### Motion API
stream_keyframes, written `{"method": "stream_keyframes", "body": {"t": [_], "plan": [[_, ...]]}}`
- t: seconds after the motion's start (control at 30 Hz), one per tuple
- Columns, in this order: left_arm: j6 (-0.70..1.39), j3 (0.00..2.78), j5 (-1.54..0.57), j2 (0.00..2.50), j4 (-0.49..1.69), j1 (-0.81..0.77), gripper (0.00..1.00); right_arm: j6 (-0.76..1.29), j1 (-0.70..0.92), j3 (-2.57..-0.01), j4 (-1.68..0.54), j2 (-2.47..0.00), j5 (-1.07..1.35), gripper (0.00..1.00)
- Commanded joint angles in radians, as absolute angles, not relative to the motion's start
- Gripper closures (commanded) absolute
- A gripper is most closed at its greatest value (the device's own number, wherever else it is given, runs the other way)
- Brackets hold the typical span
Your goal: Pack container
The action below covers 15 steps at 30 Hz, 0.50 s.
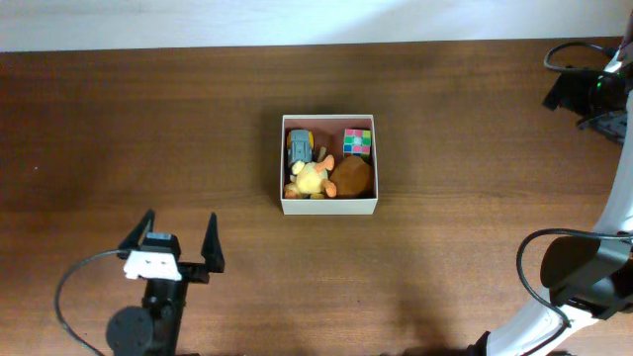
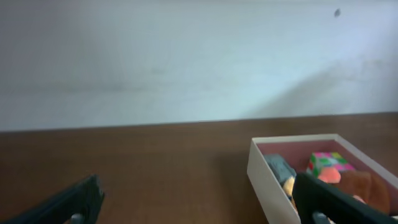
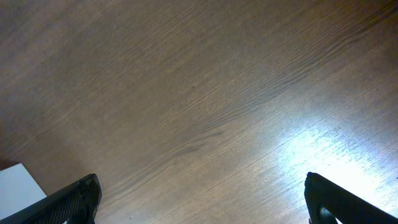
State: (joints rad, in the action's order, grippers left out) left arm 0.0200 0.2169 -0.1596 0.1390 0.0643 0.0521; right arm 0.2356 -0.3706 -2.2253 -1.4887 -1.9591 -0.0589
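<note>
The container (image 1: 329, 206), a square white box with a pink-brown inside, stands mid-table. It holds a grey toy car (image 1: 299, 146), a yellow plush (image 1: 312, 178), a brown toy (image 1: 352, 176) and a colourful cube (image 1: 357, 141). My left gripper (image 1: 180, 220) is open and empty, near the front left, well short of the box. In the left wrist view the container (image 2: 266, 177) lies ahead to the right of the open fingers (image 2: 199, 208). My right gripper (image 1: 579, 91) is at the far right. The right wrist view shows its fingers (image 3: 199, 202) wide apart over bare wood.
The dark wooden table (image 1: 148, 129) ends at a pale wall (image 2: 186, 56) at the back. Cables (image 1: 74, 287) loop by the left arm's base and cables (image 1: 529, 267) by the right arm's base. A white corner (image 3: 18, 186) shows at the lower left of the right wrist view.
</note>
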Motion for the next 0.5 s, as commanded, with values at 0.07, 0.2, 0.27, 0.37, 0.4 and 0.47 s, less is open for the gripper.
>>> {"method": "stream_keyframes", "body": {"t": [0.07,0.2,0.27,0.37,0.4,0.47], "plan": [[0.009,0.064,-0.24,0.027,-0.059,0.055,0.01,0.245,-0.374,-2.226,-1.488,-1.961,-0.06,0.01],[0.009,0.025,-0.248,0.005,-0.097,0.055,0.01,0.245,-0.374,-2.226,-1.488,-1.961,-0.06,0.01],[0.008,0.024,-0.248,0.005,-0.097,0.055,0.01,0.245,-0.374,-2.226,-1.488,-1.961,-0.06,0.01],[0.008,0.017,-0.248,0.005,-0.097,0.055,0.01,0.245,-0.374,-2.226,-1.488,-1.961,-0.06,0.01],[0.008,0.009,-0.248,0.005,-0.095,0.055,0.01,0.245,-0.374,-2.226,-1.488,-1.961,-0.06,0.01],[0.008,0.009,-0.247,0.005,-0.05,0.055,0.01,0.245,-0.374,-2.226,-1.488,-1.961,-0.06,0.01]]}}
